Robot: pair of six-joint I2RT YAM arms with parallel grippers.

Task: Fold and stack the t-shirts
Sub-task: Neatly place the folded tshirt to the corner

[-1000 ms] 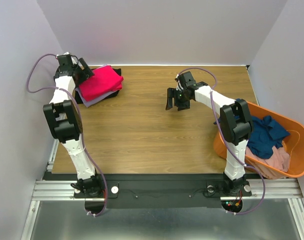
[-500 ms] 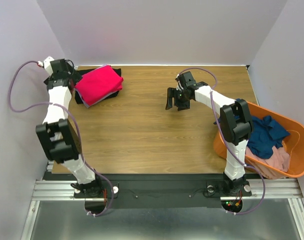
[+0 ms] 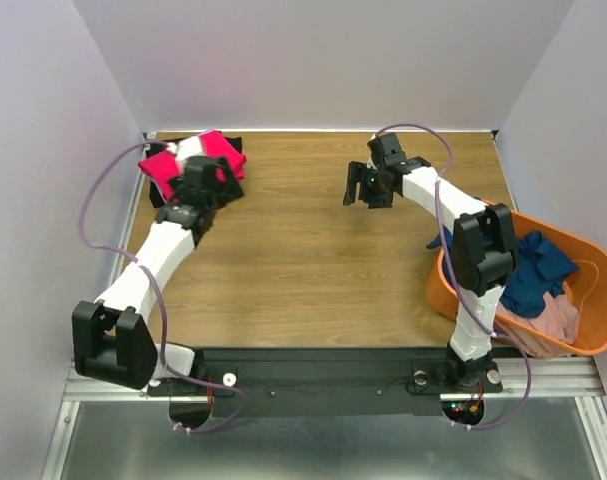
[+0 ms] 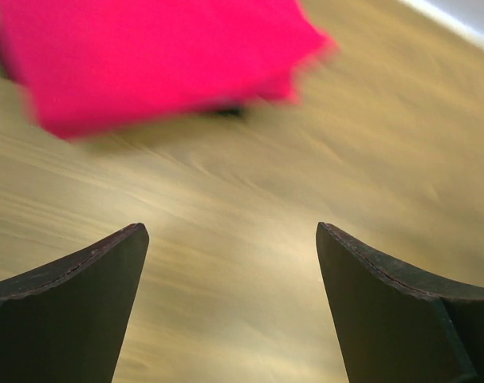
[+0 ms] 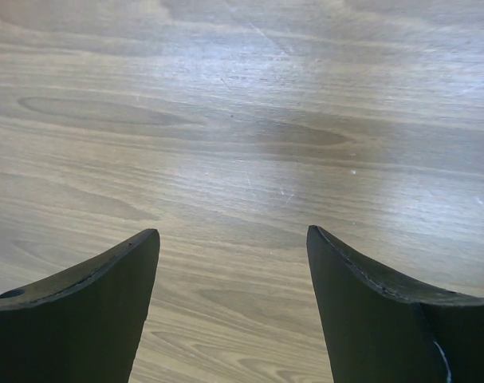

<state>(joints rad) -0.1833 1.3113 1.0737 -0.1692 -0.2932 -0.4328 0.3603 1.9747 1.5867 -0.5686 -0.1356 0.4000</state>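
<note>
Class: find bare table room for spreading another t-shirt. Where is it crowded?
The table is bare across its middle, between the crimson-pink t-shirt at far left and the orange tub at right. Crowded: that corner, by the left pincer.

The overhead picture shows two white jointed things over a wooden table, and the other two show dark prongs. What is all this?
Those are two robot arms bolted at the near edge of the table. The overhead view looks down from above and behind them. The other two pictures come from cameras on the wrists; the dark prongs are each arm's own fingers. The left gripper is open over wood, near a folded crimson-pink t-shirt at the far left corner. The right gripper is open over bare wood. Neither holds anything. At the right, an orange tub holds a crumpled navy t-shirt and a dusty pink t-shirt.
</note>
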